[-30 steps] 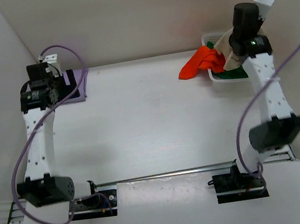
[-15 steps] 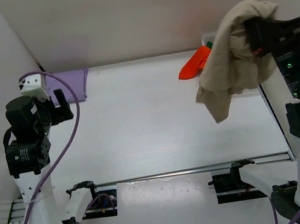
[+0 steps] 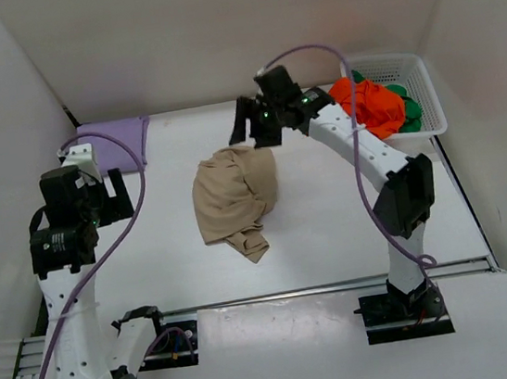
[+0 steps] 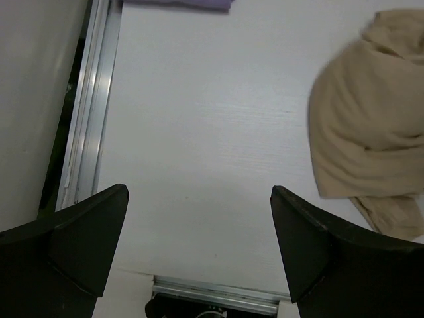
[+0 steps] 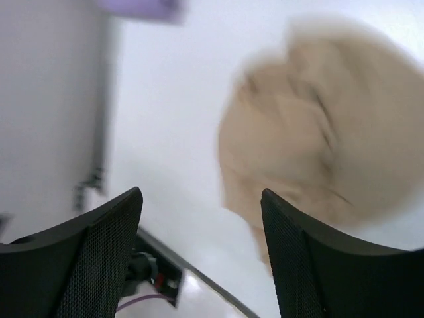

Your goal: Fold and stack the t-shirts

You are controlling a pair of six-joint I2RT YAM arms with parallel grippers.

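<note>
Four t-shirts are present: one lavender t-shirt (image 3: 115, 133) lies flat at the far left corner of the worktop (image 3: 331, 207), one beige t-shirt (image 3: 233, 197) lies crumpled mid-worktop, and one orange-red t-shirt (image 3: 371, 104) and one green t-shirt (image 3: 409, 113) lie in the single white basket (image 3: 410, 61). The right hand (image 3: 251, 136) hovers over the beige t-shirt's far edge, fingers spread, gripping nothing. The left hand (image 3: 109, 192), likewise spread and empty, hangs well to its left.

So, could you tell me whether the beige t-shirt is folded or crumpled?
Crumpled: the beige t-shirt lies in a rumpled heap on the table, creased unevenly, one loose end trailing out.
</note>
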